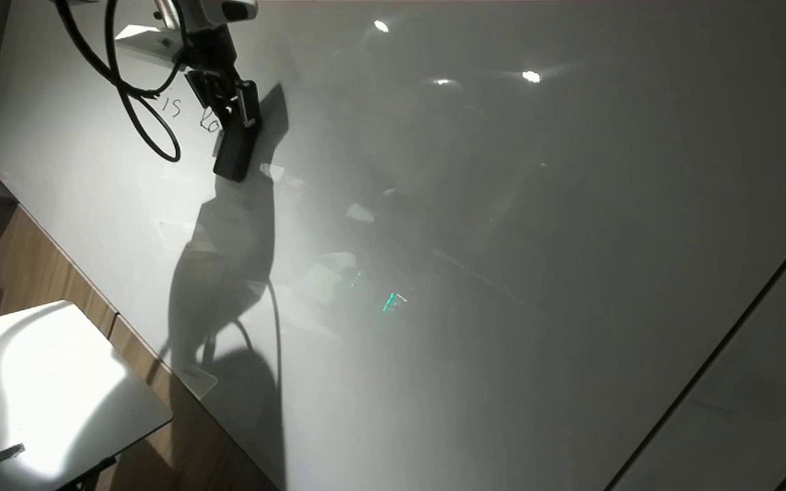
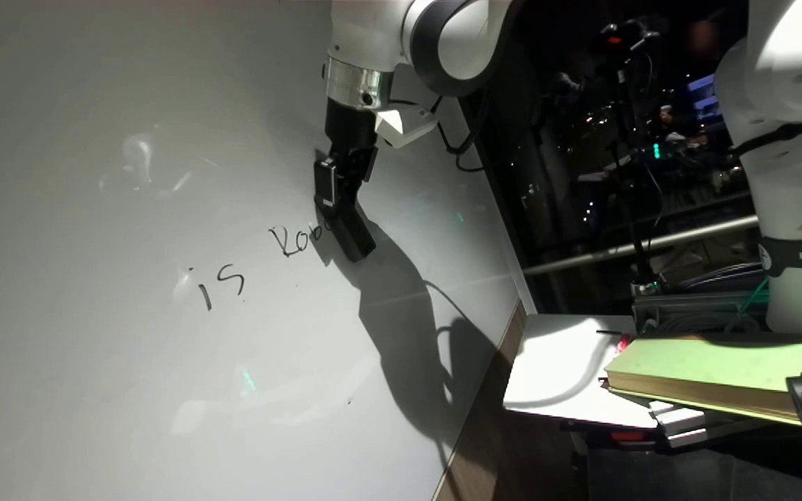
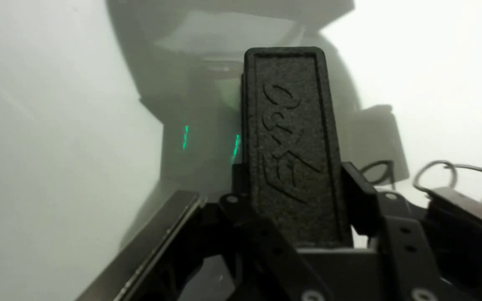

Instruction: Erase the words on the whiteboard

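The hand (image 3: 297, 190) is clamped on a dark eraser (image 3: 287, 104); whether its underside touches the whiteboard (image 2: 95, 320) I cannot tell. Wiping probably wants it flat, lightly pressed, in overlapping strokes. Just beside the hand lies the nearer word (image 2: 296, 241), starting "Rob", its end hidden; well out past it, the farther word (image 2: 218, 287), "is".
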{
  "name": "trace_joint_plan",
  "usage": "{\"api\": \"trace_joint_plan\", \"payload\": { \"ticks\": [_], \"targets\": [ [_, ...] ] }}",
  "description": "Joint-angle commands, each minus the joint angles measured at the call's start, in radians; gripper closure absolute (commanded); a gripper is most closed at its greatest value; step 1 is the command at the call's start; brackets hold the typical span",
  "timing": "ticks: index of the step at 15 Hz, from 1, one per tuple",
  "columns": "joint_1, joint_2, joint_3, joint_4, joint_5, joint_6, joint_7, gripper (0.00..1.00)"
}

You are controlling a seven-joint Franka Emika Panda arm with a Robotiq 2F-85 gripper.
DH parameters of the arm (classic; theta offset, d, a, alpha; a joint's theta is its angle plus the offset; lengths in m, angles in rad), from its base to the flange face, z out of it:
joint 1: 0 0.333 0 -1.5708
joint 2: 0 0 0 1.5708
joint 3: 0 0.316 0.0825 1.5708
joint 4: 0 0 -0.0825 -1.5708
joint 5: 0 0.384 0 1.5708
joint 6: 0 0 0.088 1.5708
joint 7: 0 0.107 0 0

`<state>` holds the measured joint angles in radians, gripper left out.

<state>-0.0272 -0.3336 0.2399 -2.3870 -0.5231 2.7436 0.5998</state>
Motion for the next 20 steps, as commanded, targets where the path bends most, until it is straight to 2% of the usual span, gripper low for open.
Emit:
{"api": "trace_joint_plan", "payload": {
  "ticks": [1,6,10,14,20],
  "targets": [
    [0.02,0.057,0.07,0.09,0.001,-0.012,0.071,0.7],
    [0.021,0.113,0.184,0.151,-0.024,-0.019,0.172,0.7],
    [0.015,0.148,0.239,0.183,-0.041,-0.021,0.208,0.7],
    [-0.001,0.162,0.236,0.176,-0.076,-0.007,0.198,0.7],
    [-0.068,0.163,0.176,0.095,-0.136,0.033,0.164,0.7]
  ]
}}
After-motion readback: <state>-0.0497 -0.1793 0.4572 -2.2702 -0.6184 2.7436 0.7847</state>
